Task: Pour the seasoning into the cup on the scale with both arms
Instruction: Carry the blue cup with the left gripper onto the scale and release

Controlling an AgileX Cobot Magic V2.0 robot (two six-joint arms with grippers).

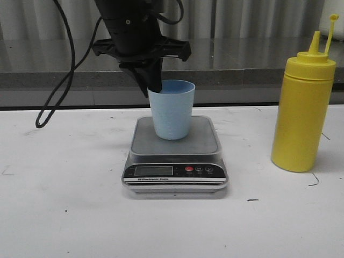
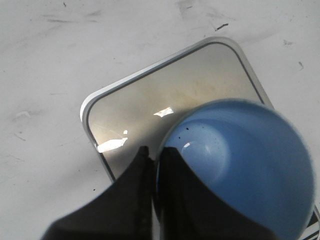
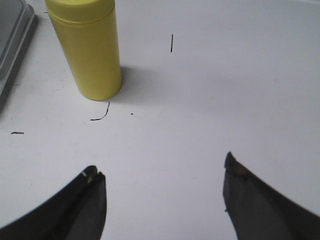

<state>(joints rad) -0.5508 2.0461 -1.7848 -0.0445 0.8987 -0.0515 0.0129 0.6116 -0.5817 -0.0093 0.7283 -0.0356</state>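
Observation:
The pale blue cup stands upright on the grey platform of the silver scale. My left gripper comes down from above and is shut on the cup's left rim, one finger inside and one outside; the left wrist view shows the cup empty, the gripper pinching its wall, and the scale under it. The yellow seasoning bottle stands upright on the table to the right, cap off its nozzle. In the right wrist view my right gripper is open and empty, a short way from the bottle.
The white table carries a few small dark marks. A grey ledge and corrugated wall run along the back. The left arm's black cable hangs at the left. The scale's edge shows in the right wrist view.

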